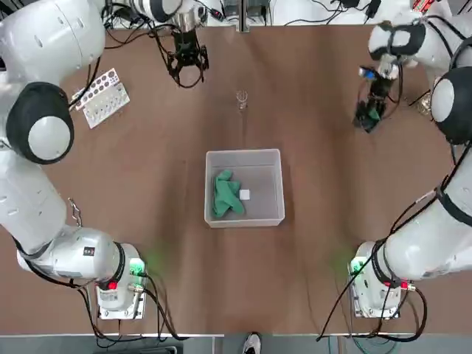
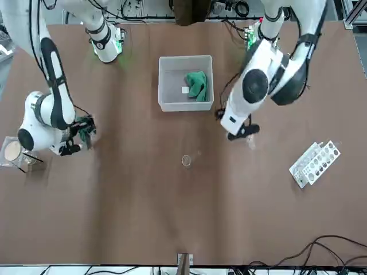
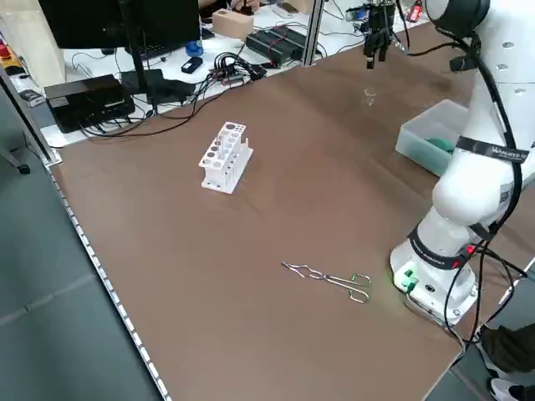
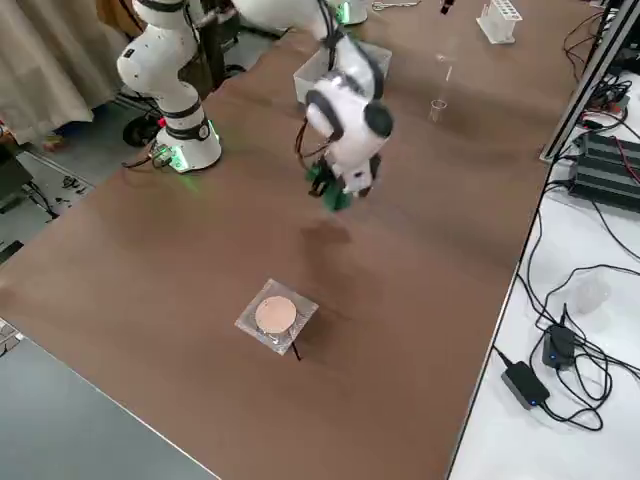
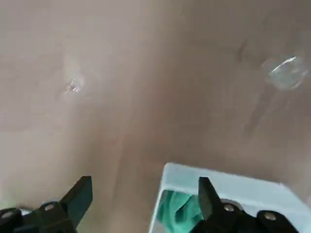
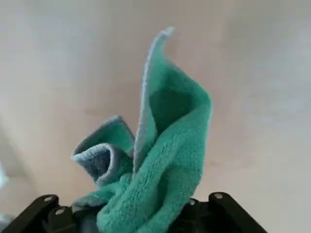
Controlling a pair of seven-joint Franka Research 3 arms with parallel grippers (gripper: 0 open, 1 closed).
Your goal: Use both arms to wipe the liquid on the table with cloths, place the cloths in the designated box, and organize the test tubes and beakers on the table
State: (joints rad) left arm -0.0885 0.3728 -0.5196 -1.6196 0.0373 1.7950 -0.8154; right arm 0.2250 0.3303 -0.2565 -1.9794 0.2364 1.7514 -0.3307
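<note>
We see the left gripper (image 5: 146,196) hovering above the far part of the table (image 1: 221,280), angled downward at the end of its bent white arm, its two black fingers spread wide with nothing between them. Near it lies a small glassy piece (image 2: 251,143), too faint for us to name. Off to its right, we find a small clear beaker (image 1: 242,96) with a round rim. Back toward the robot's bases and a little to the right of that gripper sits the square, pale grey plastic box (image 1: 258,162), low-walled and round-cornered, with one crumpled green cloth (image 1: 226,193) against its inner left side and a small white square (image 1: 244,195) beside the cloth. Left of the left gripper stands a white rack (image 3: 226,157) punched with round holes; back from there, near the left arm's base, we spot slim looped metal tongs (image 3: 330,278). The right gripper (image 6: 133,213) hangs over the table's right side, tilted down, its fingers closed on a second green cloth (image 6: 165,160), fuzzy, folded into a peaked flap and a rolled corner with pale stitched edging. Outward to its right, a round tan disc (image 4: 276,315) rests on a clear, square, crinkly-looking piece (image 4: 255,335).
</note>
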